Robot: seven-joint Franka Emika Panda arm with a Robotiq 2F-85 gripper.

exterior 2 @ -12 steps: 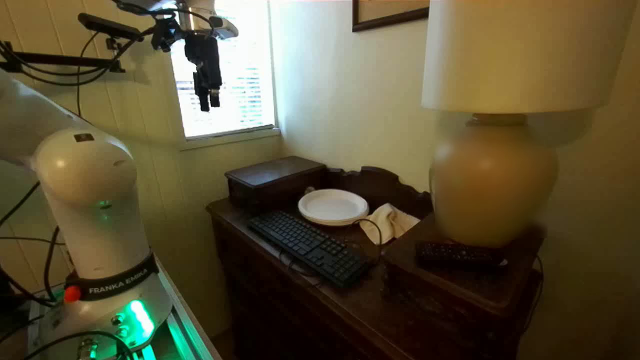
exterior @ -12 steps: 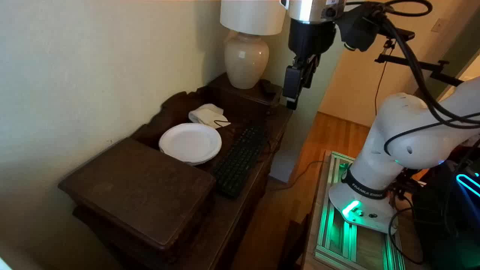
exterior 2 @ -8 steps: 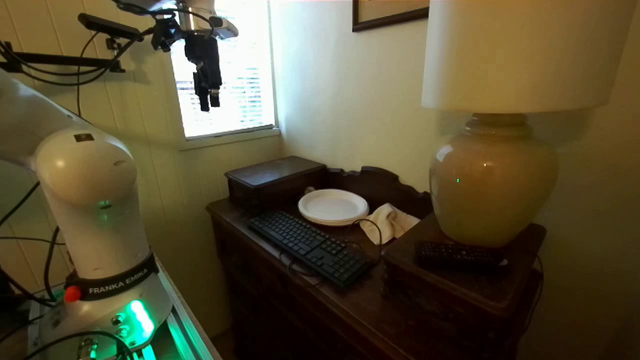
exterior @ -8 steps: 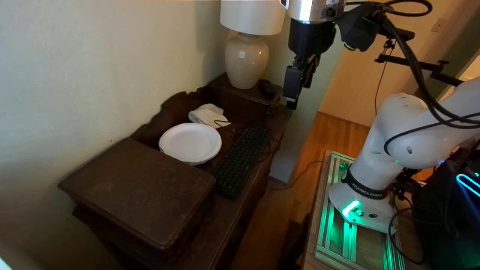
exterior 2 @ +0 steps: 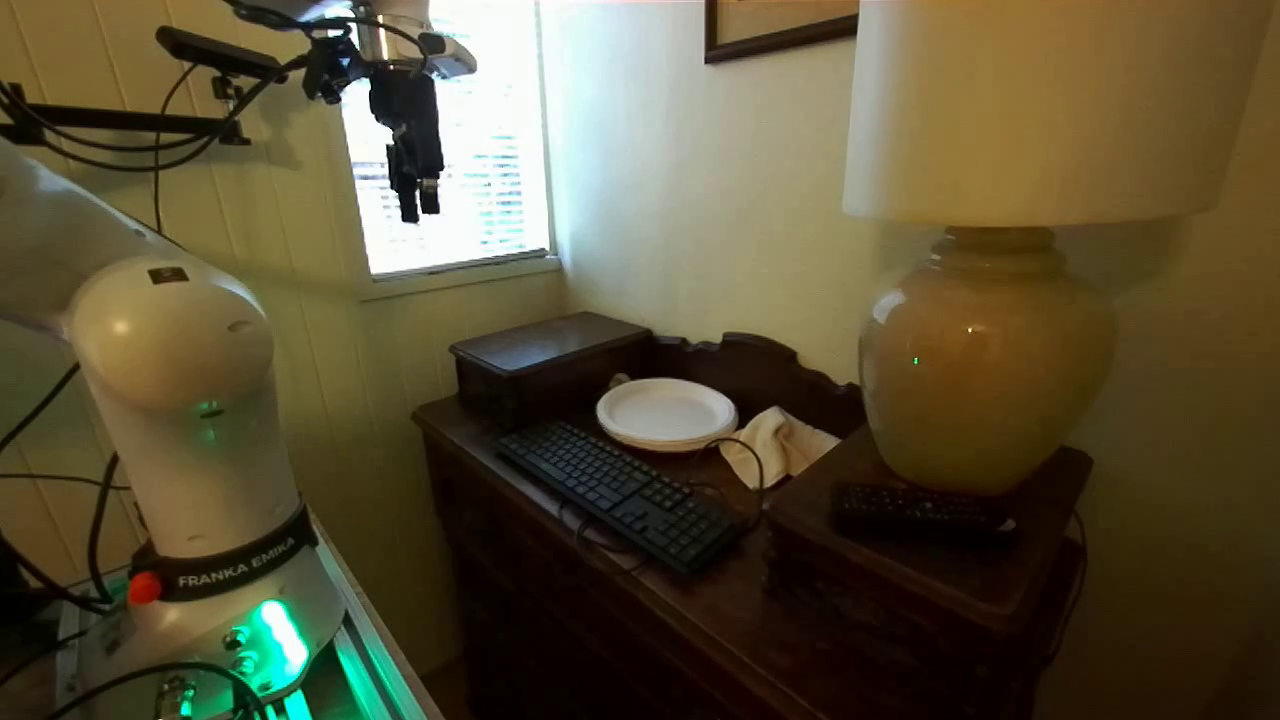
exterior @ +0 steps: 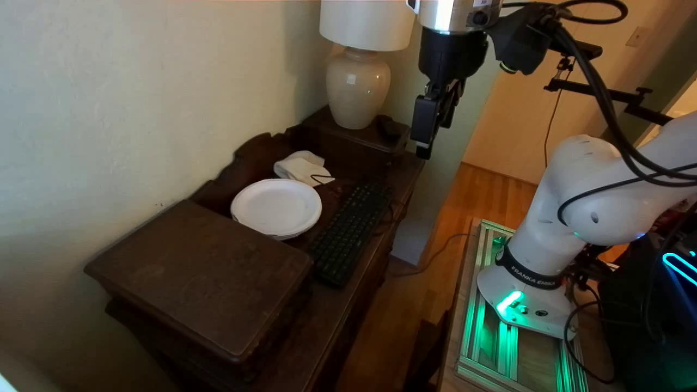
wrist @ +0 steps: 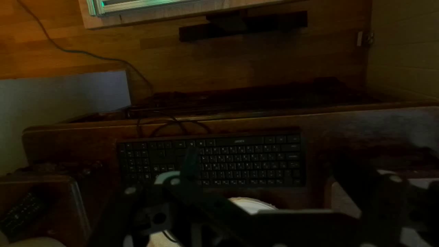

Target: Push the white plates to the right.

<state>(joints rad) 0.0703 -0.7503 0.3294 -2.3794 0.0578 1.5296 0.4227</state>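
A stack of white plates (exterior: 276, 208) lies on the dark dresser; it shows in both exterior views (exterior 2: 667, 412). In the wrist view only a strip of the plates' rim (wrist: 253, 205) shows behind the gripper's dark parts. My black gripper (exterior: 434, 137) hangs high above the dresser, well apart from the plates, pointing down. It also shows against the window in an exterior view (exterior 2: 420, 212). In the wrist view the gripper (wrist: 264, 157) has its fingers spread wide with nothing between them.
A black keyboard (exterior: 351, 234) lies along the plates' front side. A crumpled cloth (exterior 2: 780, 448) lies beside the plates. A raised dresser box (exterior: 204, 272) stands at the plates' other side. A lamp (exterior 2: 985, 370) and remote (exterior 2: 920, 510) sit on the opposite raised box.
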